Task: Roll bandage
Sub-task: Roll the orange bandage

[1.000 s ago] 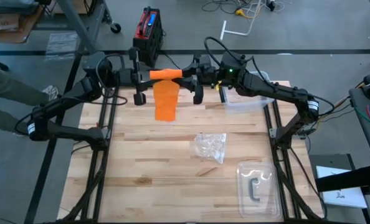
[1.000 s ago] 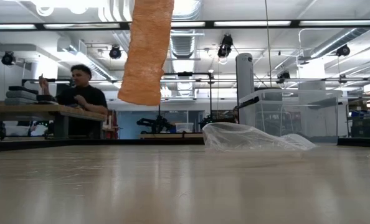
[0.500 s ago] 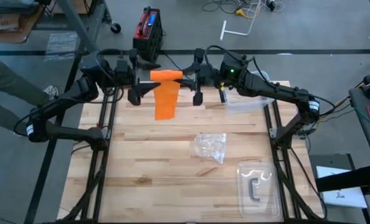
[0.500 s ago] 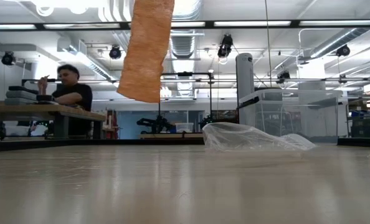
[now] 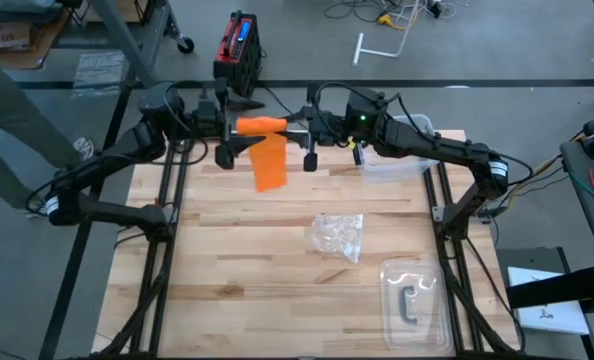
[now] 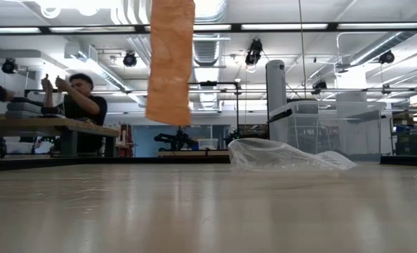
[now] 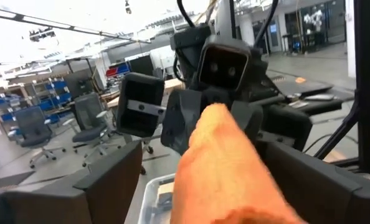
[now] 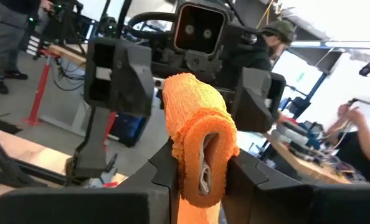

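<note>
Your biggest risk here is the roll slackening or slipping — the orange bandage [image 5: 260,125] is carried by one pincer only, high over the far edge of the wooden table [image 5: 277,270], and its free tail hangs straight down in the air, clear of the tabletop. If you turn the roll without tension on that tail, my guess is the wraps go loose or skew into a cone. The soft fabric could also squeeze out sideways from the grip, or the tail could swing and snag on the open left fingers.

Right gripper [image 8: 200,168]: clamped narrow on the partly rolled end of the bandage, which stands between its two fingers with the spiral of layers facing the wrist camera. The right arm reaches in from the right side, wrist level, pointing toward the left arm.

Left gripper [image 5: 224,131]: jaws spread wide, holding nothing — it sits just beside the roll's other end, fingers either side of it without pinching. The left arm stretches in from the left, roughly mirroring the right, so the two wrists face each other.

Crumpled clear plastic wrapper [image 5: 338,236] lies mid-table, well apart from both arms.
</note>
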Available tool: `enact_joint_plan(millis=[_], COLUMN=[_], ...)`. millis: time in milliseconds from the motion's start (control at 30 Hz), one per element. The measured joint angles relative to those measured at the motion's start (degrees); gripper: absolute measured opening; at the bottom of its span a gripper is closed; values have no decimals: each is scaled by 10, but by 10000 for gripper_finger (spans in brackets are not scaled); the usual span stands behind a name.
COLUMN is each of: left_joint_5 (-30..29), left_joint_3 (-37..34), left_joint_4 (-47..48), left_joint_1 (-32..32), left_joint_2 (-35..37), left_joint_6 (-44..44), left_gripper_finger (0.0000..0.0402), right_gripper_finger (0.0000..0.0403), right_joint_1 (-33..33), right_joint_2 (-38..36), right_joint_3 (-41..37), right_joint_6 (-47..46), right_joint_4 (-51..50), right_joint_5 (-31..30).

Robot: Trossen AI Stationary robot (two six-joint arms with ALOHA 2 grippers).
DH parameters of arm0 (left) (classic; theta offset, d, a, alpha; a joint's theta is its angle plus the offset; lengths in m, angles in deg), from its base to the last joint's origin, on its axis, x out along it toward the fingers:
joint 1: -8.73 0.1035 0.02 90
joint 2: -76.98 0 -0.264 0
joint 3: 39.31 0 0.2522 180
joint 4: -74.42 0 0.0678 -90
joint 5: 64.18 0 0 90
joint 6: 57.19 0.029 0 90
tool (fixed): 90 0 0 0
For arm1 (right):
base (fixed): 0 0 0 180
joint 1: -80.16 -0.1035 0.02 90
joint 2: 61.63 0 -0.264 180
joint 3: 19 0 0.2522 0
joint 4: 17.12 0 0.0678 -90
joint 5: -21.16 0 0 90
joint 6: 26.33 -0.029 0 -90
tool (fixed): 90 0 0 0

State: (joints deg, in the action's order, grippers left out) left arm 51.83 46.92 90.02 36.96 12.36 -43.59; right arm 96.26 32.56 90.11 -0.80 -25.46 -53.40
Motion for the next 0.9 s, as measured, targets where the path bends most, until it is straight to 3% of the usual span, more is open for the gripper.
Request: enact_joint_plan(millis=[267, 500, 700, 900], left_joint_5=[0, 3, 4, 2], left_joint_3=[0, 0, 0, 0], left_joint_4=[-8, -5, 3, 6], left_joint_1=[0, 0, 0, -1], left_joint_2=[-12, -9, -8, -6], left_joint_6=[-36, -72, -51, 34], left_gripper_finger=[275, 163, 75, 77], right_gripper_finger=[67, 72, 66, 99], right_joint_1=[0, 0, 0, -1], right_joint_2=[0, 0, 0, 0], right_joint_3=[0, 0, 0, 0], right_joint_6=[7, 22, 11, -81], right_joint_4=[-5, -4, -6, -11], right_joint_5=[0, -7, -6, -7])
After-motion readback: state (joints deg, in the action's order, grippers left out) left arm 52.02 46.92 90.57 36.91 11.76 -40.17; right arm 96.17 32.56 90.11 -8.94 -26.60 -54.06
